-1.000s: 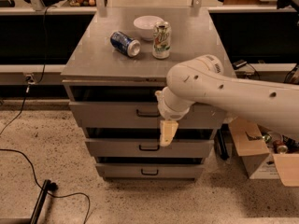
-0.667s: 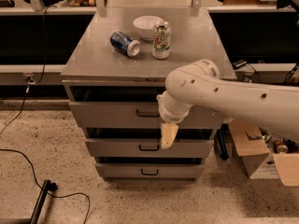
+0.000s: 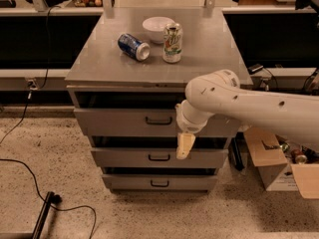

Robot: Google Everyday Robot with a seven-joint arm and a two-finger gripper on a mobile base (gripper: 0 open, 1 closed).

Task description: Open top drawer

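Note:
The top drawer point(image 3: 119, 122) is the widest grey metal drawer of three, just under the cabinet top, with a small dark handle point(image 3: 158, 119) at its centre. A dark gap shows above its front. My gripper point(image 3: 185, 146) hangs down from the white arm point(image 3: 239, 103), in front of the cabinet. It sits just right of and below the handle, over the gap between the top drawer and the middle drawer point(image 3: 129, 157). It is not on the handle.
On the cabinet top point(image 3: 99, 63) lie a tipped blue can point(image 3: 133, 46), a white bowl point(image 3: 158, 27) and an upright green can point(image 3: 172, 43). The bottom drawer point(image 3: 159, 182) is lowest. Cardboard boxes point(image 3: 279, 166) stand at the right; a black cable point(image 3: 30, 168) crosses the floor at the left.
My gripper has shifted slightly to the right and down in front of the drawers. The drawers and the things on top have not moved.

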